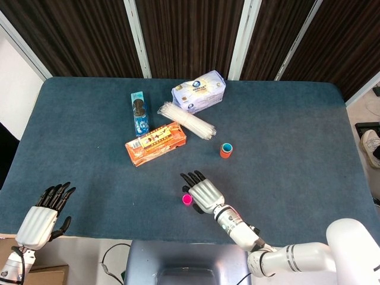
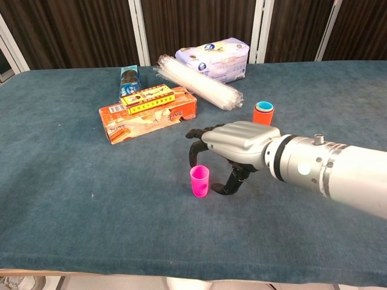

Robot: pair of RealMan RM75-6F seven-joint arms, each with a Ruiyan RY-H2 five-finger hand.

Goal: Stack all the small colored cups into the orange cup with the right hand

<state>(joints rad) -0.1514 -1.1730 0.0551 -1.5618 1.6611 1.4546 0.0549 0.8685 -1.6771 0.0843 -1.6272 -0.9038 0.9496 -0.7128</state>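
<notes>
The right hand (image 2: 233, 145) cups its spread, empty fingers (image 2: 195, 151) beside the pink cup (image 2: 199, 180), which could tip if a fingertip nudges its rim.

Bright even overhead light, soft faint shadows, sharp pics — no glare

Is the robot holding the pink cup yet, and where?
No, nothing is held. The right hand hovers open around the pink cup, fingers apart; the left hand is empty too.

The table (image 1: 297, 119) is seen steeply from above in the head view, and low, closer, from its near edge in the chest view; the tabletop is shared.
</notes>
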